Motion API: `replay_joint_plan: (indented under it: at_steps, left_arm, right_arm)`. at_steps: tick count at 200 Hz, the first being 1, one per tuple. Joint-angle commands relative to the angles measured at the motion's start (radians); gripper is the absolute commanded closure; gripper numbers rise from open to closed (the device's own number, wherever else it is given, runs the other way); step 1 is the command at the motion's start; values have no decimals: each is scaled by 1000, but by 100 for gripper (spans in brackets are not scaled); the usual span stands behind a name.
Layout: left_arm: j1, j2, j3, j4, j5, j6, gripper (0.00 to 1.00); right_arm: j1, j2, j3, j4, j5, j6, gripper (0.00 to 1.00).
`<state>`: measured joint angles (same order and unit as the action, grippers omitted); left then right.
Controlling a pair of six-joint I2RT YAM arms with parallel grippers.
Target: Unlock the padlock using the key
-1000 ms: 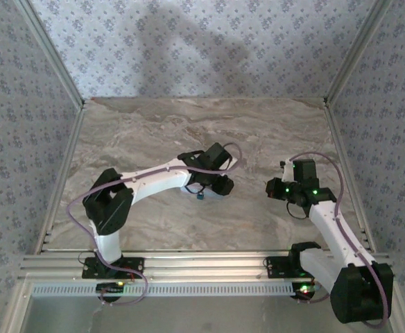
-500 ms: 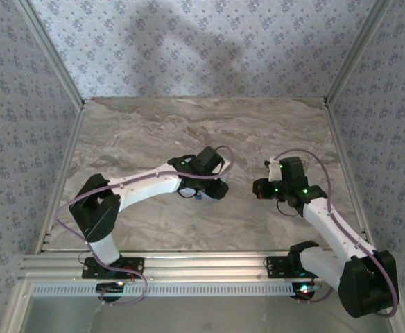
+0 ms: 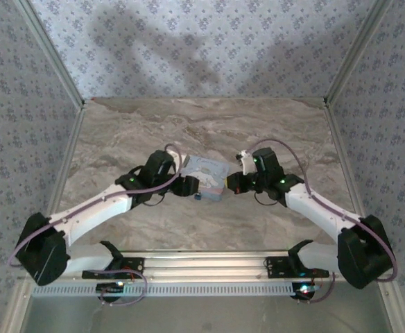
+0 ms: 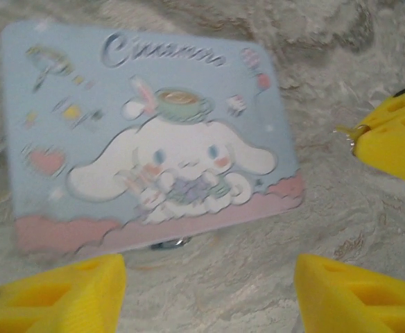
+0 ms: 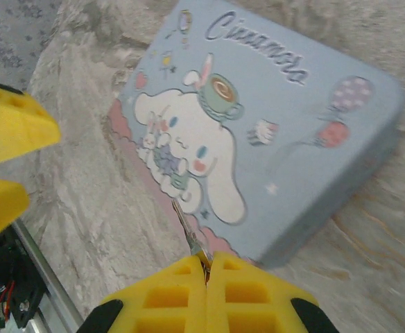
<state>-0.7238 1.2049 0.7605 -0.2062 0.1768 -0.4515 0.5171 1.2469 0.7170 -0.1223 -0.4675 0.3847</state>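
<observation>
Tin mid-worktop, padlock at its near edge. Left gripper hangs before it, fingers wide apart; right gripper clamps the key.

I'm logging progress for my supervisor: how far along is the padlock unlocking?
Done: the key is picked up, pinched in the shut right gripper. In hand: that gripper is beside the cartoon tin, while the open left gripper sits by the tin's front edge, near the padlock. Left: the key is not in the padlock yet, so inserting, turning and freeing the shackle remain.
</observation>
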Motion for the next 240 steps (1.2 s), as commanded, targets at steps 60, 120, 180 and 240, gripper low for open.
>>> replay_joint_plan:
  at_steps: [60, 120, 180, 240]
  left_arm:
    - [26, -50, -271, 310, 114, -100, 25]
    - [0, 97, -316, 518, 139, -114, 27]
    - [-35, 216, -304, 584, 77, -100, 31]
    - [-39, 261, -296, 618, -25, -85, 34]
  right_arm:
    - [85, 260, 180, 70, -17, 5, 100]
    - [91, 370, 226, 9, 28, -15, 100]
    - [98, 433, 244, -57, 58, -26, 100]
    - [115, 434, 252, -74, 75, -32, 100]
